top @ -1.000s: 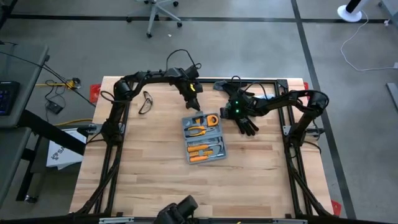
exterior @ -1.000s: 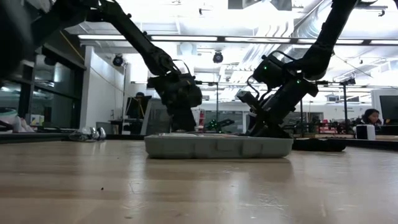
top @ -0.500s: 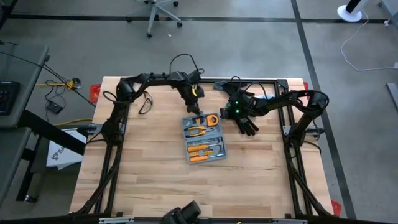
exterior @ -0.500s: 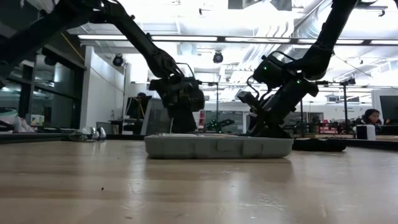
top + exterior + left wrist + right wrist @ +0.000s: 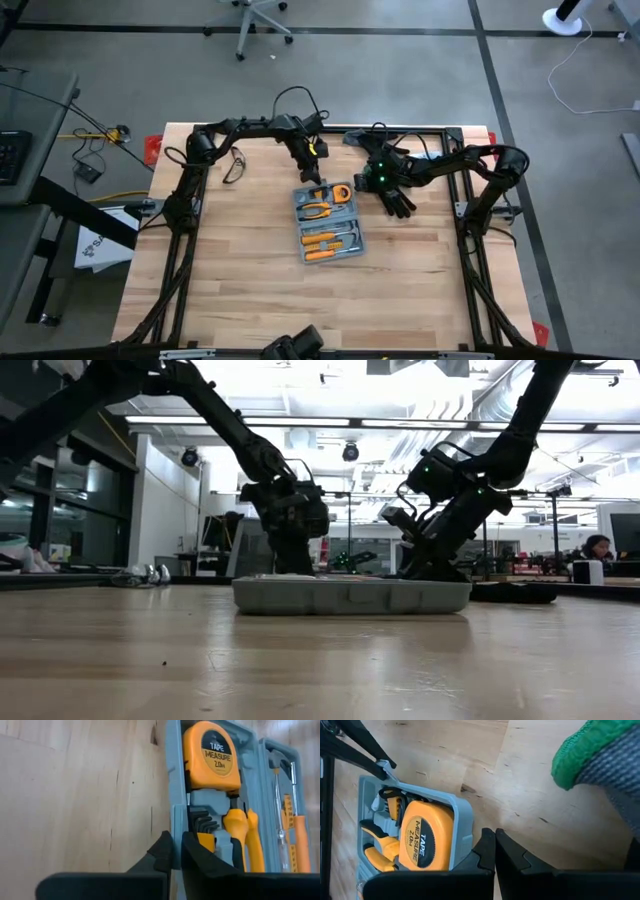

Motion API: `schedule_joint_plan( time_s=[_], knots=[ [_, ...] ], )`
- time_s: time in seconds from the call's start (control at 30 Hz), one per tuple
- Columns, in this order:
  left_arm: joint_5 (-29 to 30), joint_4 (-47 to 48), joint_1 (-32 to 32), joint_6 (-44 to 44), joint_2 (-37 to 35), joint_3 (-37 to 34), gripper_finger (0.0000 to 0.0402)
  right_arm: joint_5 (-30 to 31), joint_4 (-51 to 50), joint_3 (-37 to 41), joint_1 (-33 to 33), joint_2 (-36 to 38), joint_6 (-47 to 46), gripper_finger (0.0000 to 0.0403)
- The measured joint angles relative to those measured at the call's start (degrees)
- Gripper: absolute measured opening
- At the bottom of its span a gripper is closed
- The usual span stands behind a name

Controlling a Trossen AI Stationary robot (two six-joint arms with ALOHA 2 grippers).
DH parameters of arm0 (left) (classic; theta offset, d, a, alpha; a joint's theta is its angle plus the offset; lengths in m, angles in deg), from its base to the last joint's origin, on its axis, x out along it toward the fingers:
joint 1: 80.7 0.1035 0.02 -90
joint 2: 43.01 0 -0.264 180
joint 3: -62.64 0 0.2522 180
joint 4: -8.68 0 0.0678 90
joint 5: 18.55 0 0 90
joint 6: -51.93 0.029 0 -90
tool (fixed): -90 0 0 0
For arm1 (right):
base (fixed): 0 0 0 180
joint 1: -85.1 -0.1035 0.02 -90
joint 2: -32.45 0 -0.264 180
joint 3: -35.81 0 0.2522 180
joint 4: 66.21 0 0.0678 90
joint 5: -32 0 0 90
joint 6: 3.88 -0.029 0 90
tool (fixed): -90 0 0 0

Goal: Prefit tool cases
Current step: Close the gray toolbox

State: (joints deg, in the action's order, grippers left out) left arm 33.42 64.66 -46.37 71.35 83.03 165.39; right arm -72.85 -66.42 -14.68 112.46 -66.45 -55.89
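The tool case [image 5: 330,222] lies open and flat on the wooden table, grey-blue, with an orange tape measure [image 5: 211,755], pliers and screwdrivers in its moulded tray. My left gripper [image 5: 316,182] is at the middle of the case's far edge, shut on its rim. My right gripper [image 5: 362,187] stands shut just off the far right corner, beside the tape measure [image 5: 422,842]. In the low view the case [image 5: 350,595] rests on its flat underside with both grippers behind it. A black-and-grey glove [image 5: 397,200] lies under the right arm. My left gripper pinches the case's upright far rim near its middle, one finger [image 5: 160,855] outside the wall and the other inside the tray. The fingers slant down from the table's far side. The case stays flat on the table.
A glove with a green cuff [image 5: 600,765] lies to the right of the case's far end. A thin dark loop [image 5: 235,165] lies on the table at the far left. Bare wood stretches across the near half of the table.
My left gripper has come down a little to the middle of the case's far edge and its fingers have closed on the rim there. The case has not shifted.
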Motion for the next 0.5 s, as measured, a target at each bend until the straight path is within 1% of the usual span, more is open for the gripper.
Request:
schedule_joint_plan(
  time_s=[0.1, 0.2, 0.27, 0.33, 0.4, 0.5],
  knots=[
    [1.40, 1.48, -0.01, 0.15, -0.42, 0.02, 0.0007, -0.23, -2.10, 0.17, -0.30, 1.78, 0.49, 0.0000],
    [3.40, 3.25, 0.28, 0.71, -1.31, -0.02, 0.0005, 0.35, -6.70, 0.15, -2.21, 6.38, 1.88, 0.0000],
    [5.06, 4.58, 0.83, 1.34, -2.13, -0.11, 0.0004, 1.62, -11.29, 0.13, -4.55, 9.93, 2.65, 0.0000],
    [8.43, 5.76, 1.30, 2.18, -3.02, -0.11, 0.0003, 2.86, -15.09, 0.15, -7.36, 13.51, 2.94, 0.0000],
    [10.95, 7.35, 1.91, 3.05, -3.90, -0.11, 0.0003, 3.98, -17.28, 0.11, -10.56, 16.83, 2.35, 0.0000],
    [13.43, 9.16, 3.10, 3.25, -5.00, -0.15, 0.0002, 6.60, -19.57, 0.11, -16.03, 19.40, 0.05, 0.0000]
  ],
)
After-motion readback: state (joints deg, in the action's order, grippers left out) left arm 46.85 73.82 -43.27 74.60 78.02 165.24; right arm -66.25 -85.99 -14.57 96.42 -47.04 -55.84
